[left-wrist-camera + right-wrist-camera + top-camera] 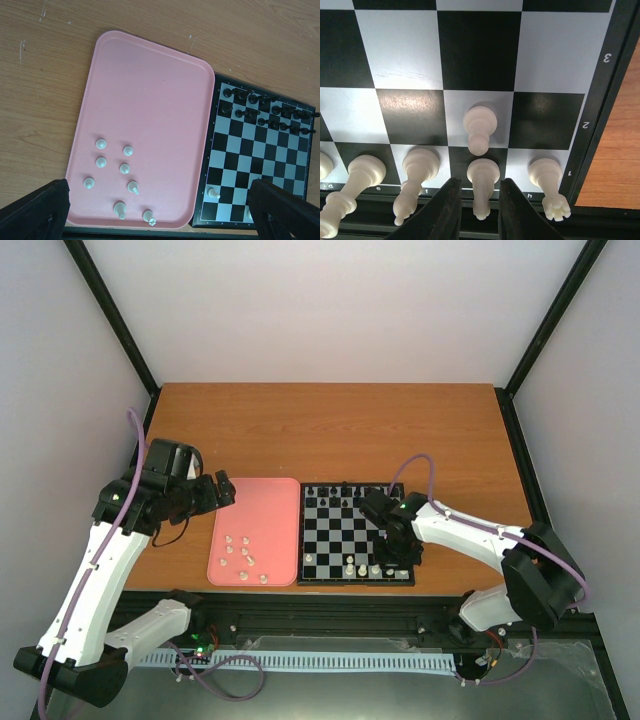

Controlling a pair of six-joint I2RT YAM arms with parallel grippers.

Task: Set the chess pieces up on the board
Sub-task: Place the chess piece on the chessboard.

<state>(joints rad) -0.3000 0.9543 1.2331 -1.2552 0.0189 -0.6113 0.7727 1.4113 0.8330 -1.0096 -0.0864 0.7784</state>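
At the board's near edge, right end effector narrowly straddles upright white chessman.

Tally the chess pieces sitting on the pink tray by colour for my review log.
Cream-white chess pieces: 8
Black chess pieces: 0 on the tray; they stand on the board
Total on the pink tray: 8

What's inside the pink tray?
Eight little cream-white chess pieces, bunched at the near end of the pink tray; the rest is bare. A finger of the left hand covers one near corner in its wrist view.
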